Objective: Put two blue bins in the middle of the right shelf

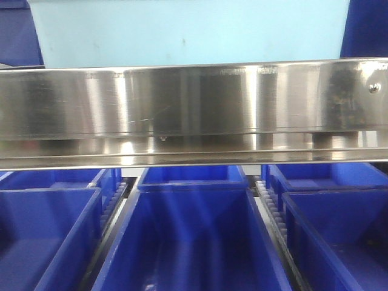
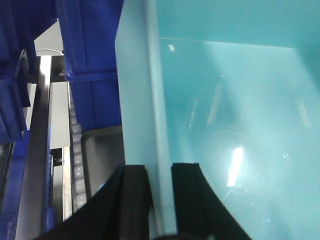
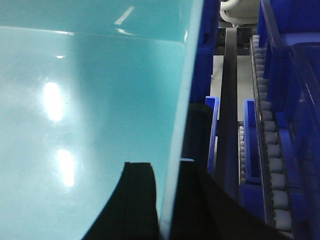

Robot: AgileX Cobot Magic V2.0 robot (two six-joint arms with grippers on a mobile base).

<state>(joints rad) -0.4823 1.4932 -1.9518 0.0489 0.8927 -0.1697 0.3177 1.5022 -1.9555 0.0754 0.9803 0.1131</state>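
The pale blue bin (image 1: 188,30) fills the top of the front view, its lower part hidden behind the wide brushed-steel front rail (image 1: 194,109) of the shelf tier, so whether its base rests on the tier cannot be told. The left tool (image 2: 160,170) straddles the bin's left wall, one black finger (image 2: 134,200) outside and the other inside against the glossy interior, clamped on that wall. The right tool (image 3: 165,170) grips the opposite wall the same way, with its inner finger (image 3: 135,200) on the shiny inside face. Below the rail, dark blue bins (image 1: 194,242) stand in rows, separated by roller tracks (image 1: 270,206). More dark blue bins and rollers (image 3: 267,130) lie beside the pale bin in both wrist views.
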